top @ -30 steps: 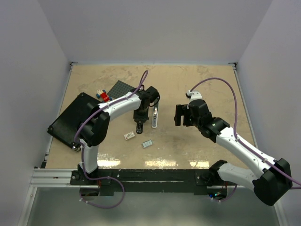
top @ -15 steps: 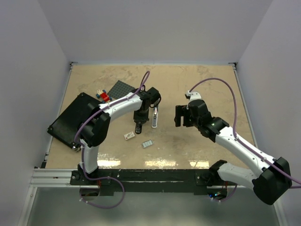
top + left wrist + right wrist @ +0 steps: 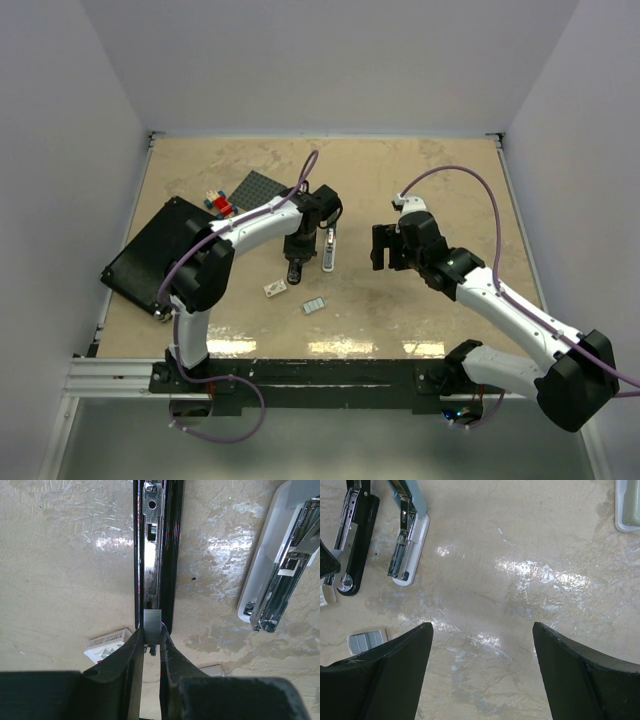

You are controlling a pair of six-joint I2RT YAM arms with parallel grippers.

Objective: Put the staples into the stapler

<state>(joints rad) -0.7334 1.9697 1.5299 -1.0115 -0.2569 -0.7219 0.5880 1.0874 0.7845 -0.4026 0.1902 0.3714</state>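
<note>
My left gripper [image 3: 151,636] is shut on a small grey ribbed strip of staples [image 3: 152,622]. It holds the strip at the near end of the open metal channel of the black stapler [image 3: 152,555], which lies flat on the table [image 3: 296,262]. A second pale grey-blue ribbed block of staples [image 3: 314,305] lies loose on the table and also shows in the right wrist view [image 3: 367,641]. A white and light blue stapler [image 3: 280,575] lies open just right of the black one. My right gripper [image 3: 482,627] is open and empty, hovering over bare table to the right [image 3: 381,247].
A little white box [image 3: 276,288] lies left of the black stapler's near end. A black board [image 3: 150,255], a dark grey baseplate [image 3: 255,190] and small coloured bricks [image 3: 217,203] sit at the back left. A pale object [image 3: 627,510] lies at the right wrist view's top right.
</note>
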